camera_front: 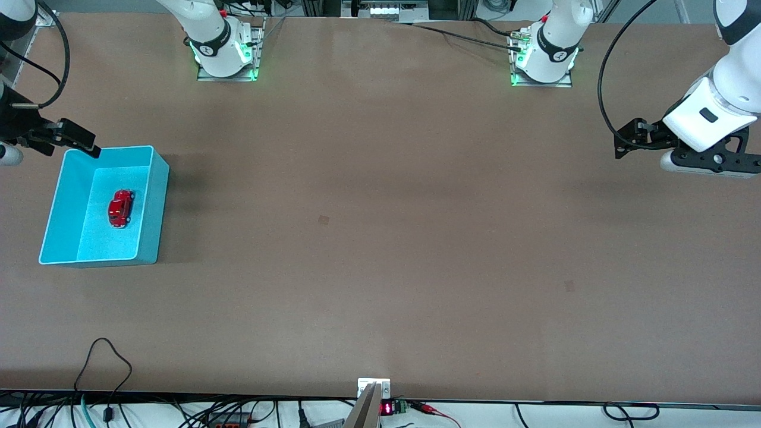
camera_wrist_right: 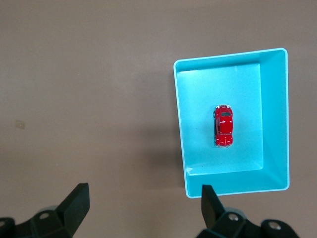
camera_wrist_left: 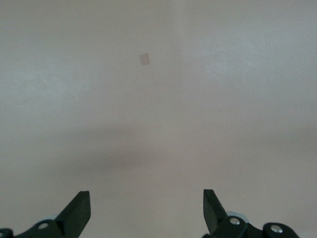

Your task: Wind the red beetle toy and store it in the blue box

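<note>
Both hands hang released and empty — my right hand [camera_front: 76,138] over the blue box [camera_front: 151,208] rim, left hand [camera_front: 631,139] waiting above bare counter [camera_front: 380,238] — with the red beetle toy [camera_front: 120,208] already resting inside, so storing looks done

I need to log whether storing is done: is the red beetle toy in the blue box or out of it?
In. The red beetle toy sits on its wheels on the floor of the blue box, with no gripper touching it.

Two glossy white Franka arms [camera_front: 214,35] with black joint bands rise from green-lit metal base plates [camera_front: 541,80]. Black cables [camera_front: 606,89] loop beside matte black two-finger grippers [camera_front: 621,142] with silver screws.
</note>
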### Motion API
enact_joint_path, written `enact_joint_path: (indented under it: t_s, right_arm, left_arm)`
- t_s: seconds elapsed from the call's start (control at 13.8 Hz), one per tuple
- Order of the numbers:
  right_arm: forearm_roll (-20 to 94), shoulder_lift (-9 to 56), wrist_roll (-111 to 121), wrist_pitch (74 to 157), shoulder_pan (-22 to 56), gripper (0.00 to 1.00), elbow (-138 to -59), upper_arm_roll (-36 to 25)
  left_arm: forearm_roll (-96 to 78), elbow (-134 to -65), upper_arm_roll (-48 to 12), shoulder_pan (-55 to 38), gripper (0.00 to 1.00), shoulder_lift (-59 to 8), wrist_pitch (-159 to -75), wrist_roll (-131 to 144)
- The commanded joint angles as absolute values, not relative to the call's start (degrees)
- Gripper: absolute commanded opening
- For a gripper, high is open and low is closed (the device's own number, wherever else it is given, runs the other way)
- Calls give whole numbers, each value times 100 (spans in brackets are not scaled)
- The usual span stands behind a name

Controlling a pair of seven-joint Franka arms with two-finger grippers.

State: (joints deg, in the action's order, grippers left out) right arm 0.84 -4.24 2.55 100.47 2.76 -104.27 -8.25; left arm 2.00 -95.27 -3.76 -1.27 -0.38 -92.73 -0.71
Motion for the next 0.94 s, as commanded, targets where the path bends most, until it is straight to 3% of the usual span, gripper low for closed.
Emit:
enact_joint_path:
  t_s: [0.0, 0.87]
  right_arm:
    - [-18, -606, 255, 9845, 290, 100, -10529, -800]
    - [-9, -633, 237, 9738, 290, 100, -10450, -782]
  left_arm:
    - [141, -9369, -387, -97, 100, -97, -9149, -97]
    - [141, -9369, -387, -97, 100, -97, -9149, -97]
